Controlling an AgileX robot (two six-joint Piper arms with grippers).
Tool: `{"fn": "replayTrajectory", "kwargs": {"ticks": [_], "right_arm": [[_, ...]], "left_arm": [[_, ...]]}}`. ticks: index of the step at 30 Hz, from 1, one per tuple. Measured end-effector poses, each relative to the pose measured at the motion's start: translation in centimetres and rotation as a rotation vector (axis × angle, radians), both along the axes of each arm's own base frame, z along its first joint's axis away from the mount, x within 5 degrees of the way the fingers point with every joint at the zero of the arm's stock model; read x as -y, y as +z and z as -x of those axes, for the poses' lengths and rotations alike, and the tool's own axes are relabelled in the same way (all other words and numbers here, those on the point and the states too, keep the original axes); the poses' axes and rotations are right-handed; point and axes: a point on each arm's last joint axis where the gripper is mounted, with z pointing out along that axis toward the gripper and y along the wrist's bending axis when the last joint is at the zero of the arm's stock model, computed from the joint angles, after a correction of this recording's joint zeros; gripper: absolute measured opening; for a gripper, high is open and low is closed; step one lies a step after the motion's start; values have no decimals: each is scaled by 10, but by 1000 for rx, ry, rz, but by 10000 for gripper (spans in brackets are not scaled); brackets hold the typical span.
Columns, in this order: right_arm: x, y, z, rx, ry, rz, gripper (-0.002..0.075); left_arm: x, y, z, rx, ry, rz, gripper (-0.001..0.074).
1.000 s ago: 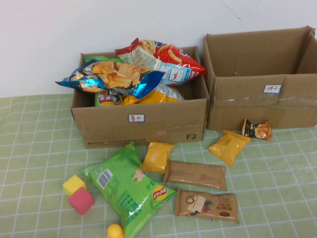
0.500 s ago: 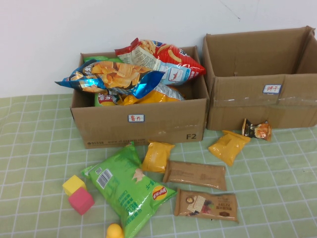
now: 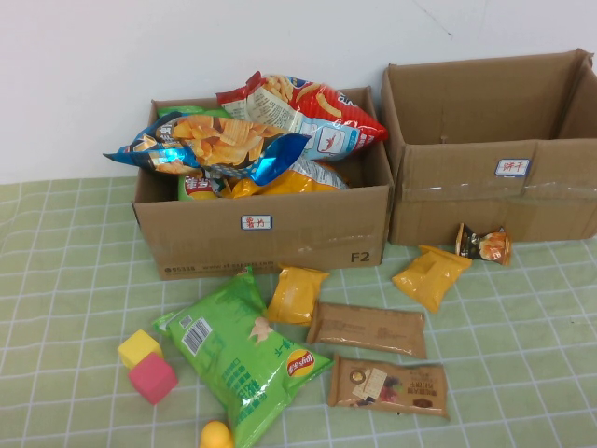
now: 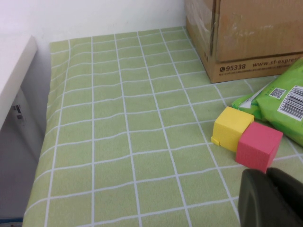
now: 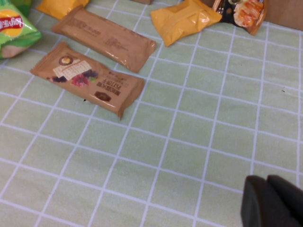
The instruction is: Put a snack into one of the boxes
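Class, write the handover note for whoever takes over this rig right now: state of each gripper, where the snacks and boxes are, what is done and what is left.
Left gripper: shut, empty, low over the cloth near the yellow cube and pink cube.
Right gripper: shut, empty, over bare cloth on the right side.
Left box: piled with chip bags.
Right box: no snack visible inside.
On the cloth: green chip bag, two brown bars, two yellow packets, small dark packet leaning on the right box.
Done: nothing picked up.
Left: grasp one snack, drop it into a box.
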Motion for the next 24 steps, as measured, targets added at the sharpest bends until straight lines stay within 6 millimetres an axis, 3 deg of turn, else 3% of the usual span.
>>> {"fn": "replayTrajectory", "kwargs": {"ticks": [7,15,19,24], "right_arm": [[4,-3,0,9,-46,4,-2],[18,-44,11,91,-234,-11,-2],[22,-40,15,224,-309,-31,-2],[23,-39,15,249,-340,-31,-2]], "left_arm": [[0,0,0,0,0,0,-2],[0,0,0,0,0,0,-3],[0,0,0,0,0,2,-3],[0,0,0,0,0,3,-3]]}}
